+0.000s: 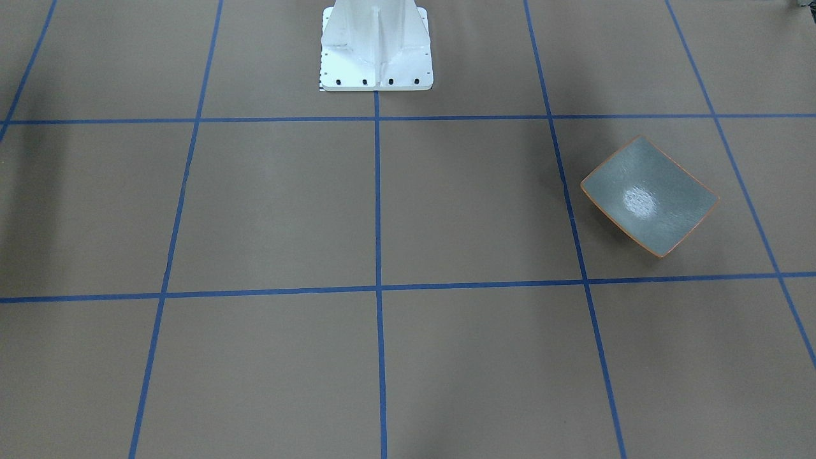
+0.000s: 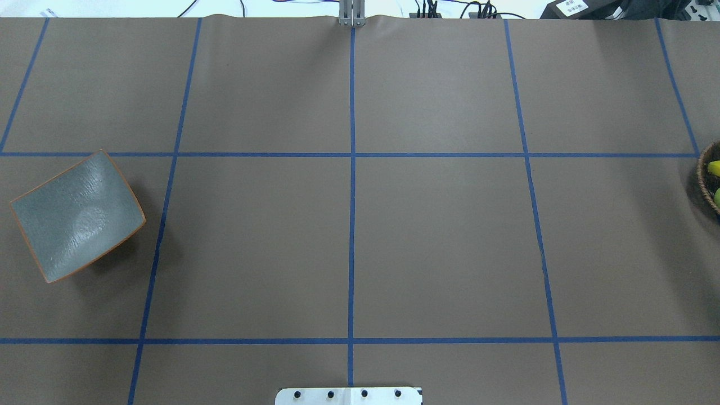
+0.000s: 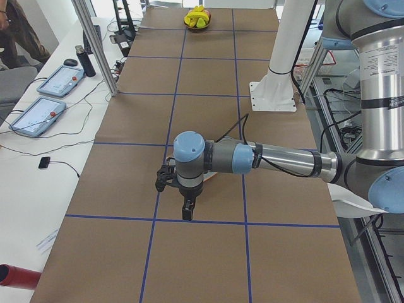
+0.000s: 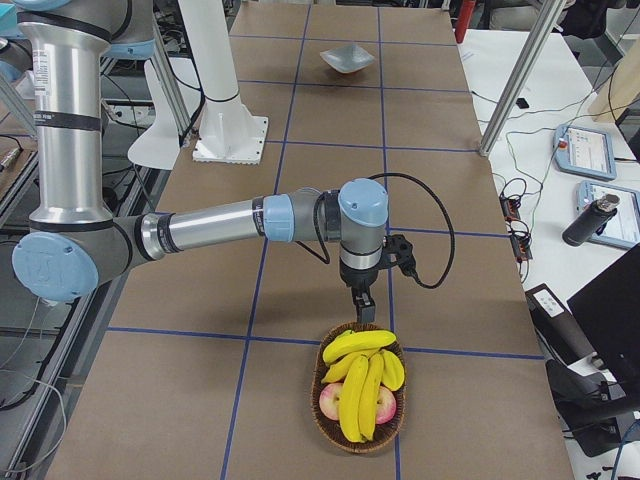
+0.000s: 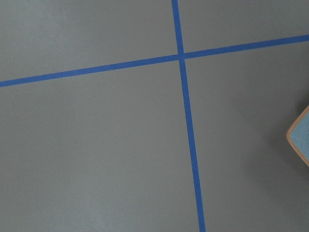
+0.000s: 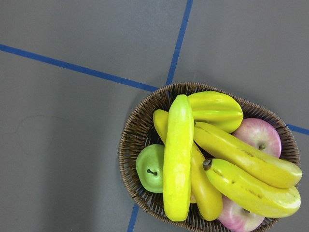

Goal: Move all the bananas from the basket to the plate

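The brown table (image 2: pixel 439 242), gridded with blue tape, carries everything. The right arm (image 4: pixel 210 228) and the left arm (image 3: pixel 284 159) both stretch out well above it. A wicker basket (image 4: pixel 325 420) sits at the robot's right end, and the plate (image 2: pixel 76 216) lies well apart at the left end. Four bananas (image 6: pixel 178 159) are piled in the basket on pink apples (image 6: pixel 260 140) and a green fruit (image 6: pixel 149 169). The right gripper (image 4: pixel 361 303) hangs well above the basket's rim and the bananas. The left gripper (image 3: pixel 187 211) points down at a tape line, and only a corner of the plate shows in its wrist view. Both grippers' jaws are wide open.
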`<act>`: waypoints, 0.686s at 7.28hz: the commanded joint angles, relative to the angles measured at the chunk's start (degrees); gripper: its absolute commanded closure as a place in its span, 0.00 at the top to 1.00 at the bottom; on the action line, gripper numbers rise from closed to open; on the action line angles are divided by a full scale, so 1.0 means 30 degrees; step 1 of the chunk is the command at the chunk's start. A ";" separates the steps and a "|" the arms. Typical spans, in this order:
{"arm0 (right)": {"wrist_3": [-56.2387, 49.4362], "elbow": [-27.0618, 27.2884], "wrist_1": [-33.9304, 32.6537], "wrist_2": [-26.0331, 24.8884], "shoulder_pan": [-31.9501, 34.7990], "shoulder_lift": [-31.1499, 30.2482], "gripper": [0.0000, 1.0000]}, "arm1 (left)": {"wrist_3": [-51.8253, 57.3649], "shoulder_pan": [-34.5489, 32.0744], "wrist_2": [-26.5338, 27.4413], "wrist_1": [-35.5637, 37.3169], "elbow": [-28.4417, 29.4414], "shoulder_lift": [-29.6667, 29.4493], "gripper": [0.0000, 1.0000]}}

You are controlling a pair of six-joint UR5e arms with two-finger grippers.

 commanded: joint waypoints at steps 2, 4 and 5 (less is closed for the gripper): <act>0.2964 -0.2950 0.5281 -0.1027 -0.1608 -0.0094 1.00 | -0.0001 -0.0001 -0.0011 -0.0008 -0.0049 0.0002 1.00; 0.7181 -0.3843 0.8373 -0.1788 -0.3337 -0.0094 1.00 | -0.0001 -0.0001 -0.0040 -0.0008 -0.0049 0.0002 1.00; 0.7224 -0.3844 0.8441 -0.1822 -0.3661 -0.0442 0.99 | -0.0001 -0.0001 -0.0041 -0.0008 -0.0049 0.0002 1.00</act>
